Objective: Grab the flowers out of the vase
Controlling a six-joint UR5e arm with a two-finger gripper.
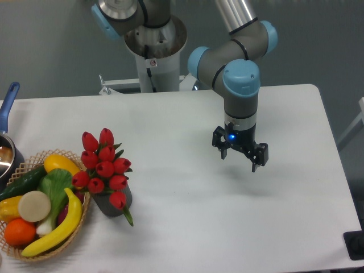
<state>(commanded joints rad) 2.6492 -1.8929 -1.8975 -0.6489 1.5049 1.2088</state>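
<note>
Two containers stood well to the left of the pincer (pixel 239 156), both on the white table (pixel 187 119). Nearer to it was the vase (pixel 114 202), a short dark grey cylinder, upright, with the flowers (pixel 103 168) still standing in it: red closed tulip buds, about ten by my count, though some overlapped too closely to be sure. Green leaves showed among the buds, and one bud hung lower over the vase's front with a leaf trailing down to the table.

Farther left, touching or just beside the vase, sat the woven basket (pixel 79 224). It held one long banana (pixel 60 227) along its near edge, one yellow pepper-like piece (pixel 60 163) at the back, one dark green cucumber (pixel 23 183), one leafy green vegetable (pixel 54 187), one pale round slice (pixel 34 206) and one orange (pixel 20 231). A further yellow piece at the basket's left rim was too cut off to name.

Beyond the basket, at the picture's left edge, one pot (pixel 7 156) with a blue handle was partly in view.

One arm (pixel 242 79) bent down from the base behind the table, its wrist vertical and the pincer pointing straight down, above bare tabletop. Its two fingers stood wide apart, holding nothing, well clear of the flowers.
</note>
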